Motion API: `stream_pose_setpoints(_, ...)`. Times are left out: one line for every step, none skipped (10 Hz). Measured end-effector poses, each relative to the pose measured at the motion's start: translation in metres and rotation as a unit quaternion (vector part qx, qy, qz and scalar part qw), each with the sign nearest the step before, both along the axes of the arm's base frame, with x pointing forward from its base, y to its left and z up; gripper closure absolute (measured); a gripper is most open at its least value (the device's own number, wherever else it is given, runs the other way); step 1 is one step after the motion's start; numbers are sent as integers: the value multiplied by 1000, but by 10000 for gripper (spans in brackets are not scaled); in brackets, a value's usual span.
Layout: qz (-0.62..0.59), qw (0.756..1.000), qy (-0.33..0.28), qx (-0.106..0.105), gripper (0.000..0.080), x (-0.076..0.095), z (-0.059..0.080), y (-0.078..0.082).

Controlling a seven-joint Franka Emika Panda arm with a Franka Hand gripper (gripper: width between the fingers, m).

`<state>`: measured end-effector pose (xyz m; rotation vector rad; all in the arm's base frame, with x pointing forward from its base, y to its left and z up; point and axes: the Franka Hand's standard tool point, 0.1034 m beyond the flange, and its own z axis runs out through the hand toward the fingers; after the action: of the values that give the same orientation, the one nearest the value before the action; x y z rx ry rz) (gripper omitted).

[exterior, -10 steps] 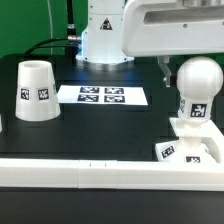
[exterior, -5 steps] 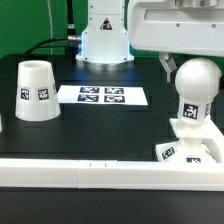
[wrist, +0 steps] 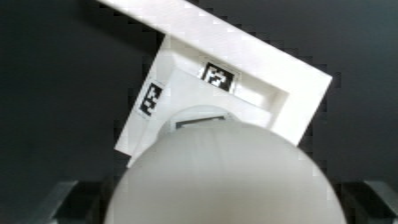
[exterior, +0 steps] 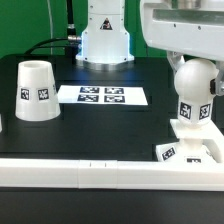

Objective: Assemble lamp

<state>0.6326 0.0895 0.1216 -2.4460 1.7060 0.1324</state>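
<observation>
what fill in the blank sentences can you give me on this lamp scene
The shade stands with its narrow end up and its ___ end down.
The bulb stands upright on the flat square ___.
The marker board lies to the exterior view's ___ of the bulb.
Missing words: wide; base; left.

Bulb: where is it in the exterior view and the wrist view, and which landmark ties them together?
Exterior view: the bulb stands at the exterior view's right, on the base.
Wrist view: the bulb fills the foreground, close to the camera.
Shared landmark: the tagged square base, beneath the bulb in both.
</observation>
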Motion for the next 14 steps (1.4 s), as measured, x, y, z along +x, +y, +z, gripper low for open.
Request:
stream_pose_setpoints(-43, 999, 7, 8, 220, 0, 0, 1)
stream_pose_setpoints(-62, 998, 10, 9, 220, 1, 0, 2)
stream_pose_setpoints(-67, 998, 11, 9, 220, 1, 0, 2)
stream_pose_setpoints(-62, 998, 10, 9, 133, 0, 0, 3)
stream_pose_setpoints(-39, 999, 10, 8, 133, -1, -1, 2)
stream_pose_setpoints(32, 999, 25, 9, 105, -3, 0, 3)
stream_pose_setpoints(62, 998, 22, 9, 105, 0, 1, 3)
stream_pose_setpoints(133, 991, 12, 5, 101, 0, 2, 3)
stream_pose_setpoints(197, 980, 4, 4, 101, -1, 2, 3)
stream_pose_setpoints(243, 970, -3, 3, 101, -2, 2, 2)
stream_pose_setpoints(277, 961, -14, 5, 101, 0, 2, -2)
stream_pose_setpoints(314, 949, -21, 5, 101, 0, 2, -4)
stream_pose_setpoints(348, 937, -27, 5, 101, 0, 2, -3)
stream_pose_setpoints(368, 929, -31, 6, 101, 0, 2, -3)
